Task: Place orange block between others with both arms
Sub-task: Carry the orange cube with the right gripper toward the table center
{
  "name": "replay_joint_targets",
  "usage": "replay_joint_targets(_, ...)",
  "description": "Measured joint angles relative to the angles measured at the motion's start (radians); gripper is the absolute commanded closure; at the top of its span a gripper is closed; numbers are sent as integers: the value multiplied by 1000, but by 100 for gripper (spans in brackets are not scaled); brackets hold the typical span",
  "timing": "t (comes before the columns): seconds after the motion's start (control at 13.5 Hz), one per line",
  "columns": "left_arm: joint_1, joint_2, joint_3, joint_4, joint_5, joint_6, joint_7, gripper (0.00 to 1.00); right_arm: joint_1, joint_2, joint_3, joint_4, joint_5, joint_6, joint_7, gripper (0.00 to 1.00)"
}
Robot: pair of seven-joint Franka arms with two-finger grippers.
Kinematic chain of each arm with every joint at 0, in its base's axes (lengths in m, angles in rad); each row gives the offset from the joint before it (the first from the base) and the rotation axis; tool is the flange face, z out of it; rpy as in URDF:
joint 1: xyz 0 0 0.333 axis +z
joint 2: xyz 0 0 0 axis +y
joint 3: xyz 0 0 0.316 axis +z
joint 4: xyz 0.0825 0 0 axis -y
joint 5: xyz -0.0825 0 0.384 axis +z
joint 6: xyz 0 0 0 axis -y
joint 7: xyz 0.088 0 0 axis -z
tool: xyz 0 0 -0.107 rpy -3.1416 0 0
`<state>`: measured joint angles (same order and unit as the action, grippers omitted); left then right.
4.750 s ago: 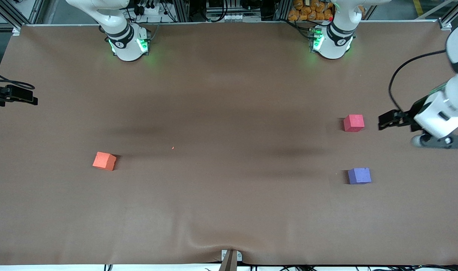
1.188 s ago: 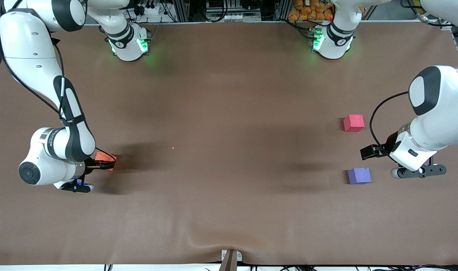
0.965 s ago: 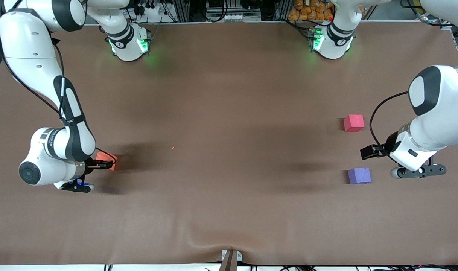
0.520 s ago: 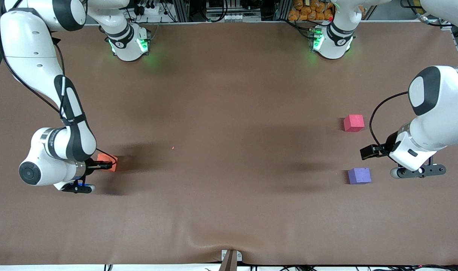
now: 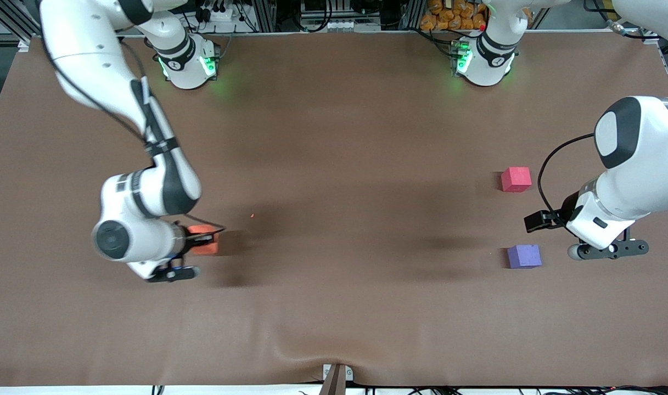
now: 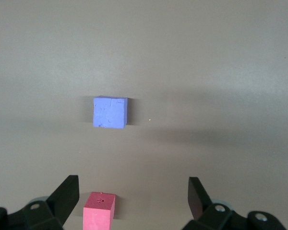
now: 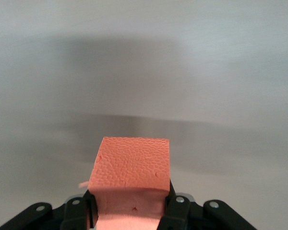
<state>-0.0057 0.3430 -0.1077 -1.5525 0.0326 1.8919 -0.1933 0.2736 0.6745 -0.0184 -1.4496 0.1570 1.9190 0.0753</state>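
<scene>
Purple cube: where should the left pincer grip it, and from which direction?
Grip the purple cube across two opposite flat side faces, coming straight down from above. It sits flat on the table, top face up, apart from the pinkish-red cube. The left pincer is open nearby.

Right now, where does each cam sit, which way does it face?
Front view: high across the table, facing both bases; shows both arms, the right gripper shut on the orange block.
Left wrist view: looks down past the open left gripper at the purple cube and red cube.
Right wrist view: looks past its fingers at the orange block.
Front shares all three cubes.
</scene>
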Motion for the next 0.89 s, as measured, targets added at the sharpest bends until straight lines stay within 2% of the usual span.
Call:
replay_joint_targets(0.37,-3,0,0,-1,0,0,-10,0,152,1,12,9,100,-5,100,71)
replay_joint_targets(0.67,-3,0,0,-2,0,0,-11,0,264,31,16,9,104,94,246,70)
replay_joint_targets(0.89,-3,2,0,-3,0,0,-11,0,303,64,25,9,107,116,272,70)
